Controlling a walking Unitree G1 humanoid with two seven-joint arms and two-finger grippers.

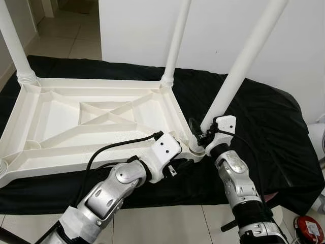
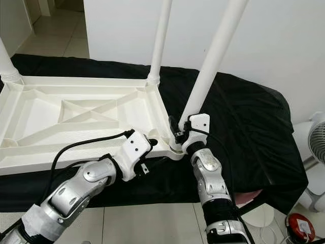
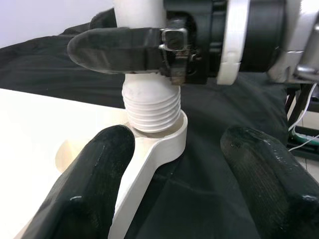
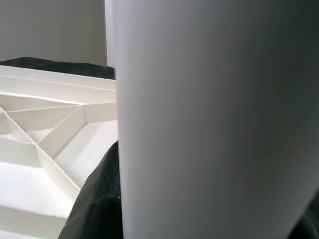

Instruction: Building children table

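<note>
**Right tool clamped on tilted leg at near corner socket of upturned tabletop**

Nearest: tiled floor [image 1: 167,223] and both silver arms reaching in from below. Left tool [image 3: 174,184] sits at the near right corner of the tabletop [image 1: 56,122], fingers [image 3: 94,174] spread wide, nothing between them; one finger is over the white corner edge, the other over the black cloth [image 1: 264,132]. Cannot tell if either finger touches the plastic.

Just beside it, the right tool [image 1: 200,133] has its fingers closed around the base of the near leg [image 1: 244,61], low down, right above the threaded end [image 3: 151,112]. Left wrist view shows the ribbed thread partly in the round corner socket [image 3: 172,144], several ridges exposed above the rim. This leg leans away to the right, not upright. In the right wrist view the leg shaft is close up, with tabletop ribs behind.

Tabletop is white plastic, lying upside down on the black cloth, underside ribs and an X brace showing. The cloth covers a low surface; what is under it can't be told.

Farther: second leg [image 1: 175,46] standing upright in the far right corner socket. Third leg [image 1: 12,43] upright in the far left corner. Near left corner socket [image 1: 2,166] at the picture edge, contents unclear.

Right side: white fan [image 2: 315,137] near the cloth edge, a red round object [image 1: 309,229] on the floor. Behind all, white wall [image 1: 223,30].
</note>
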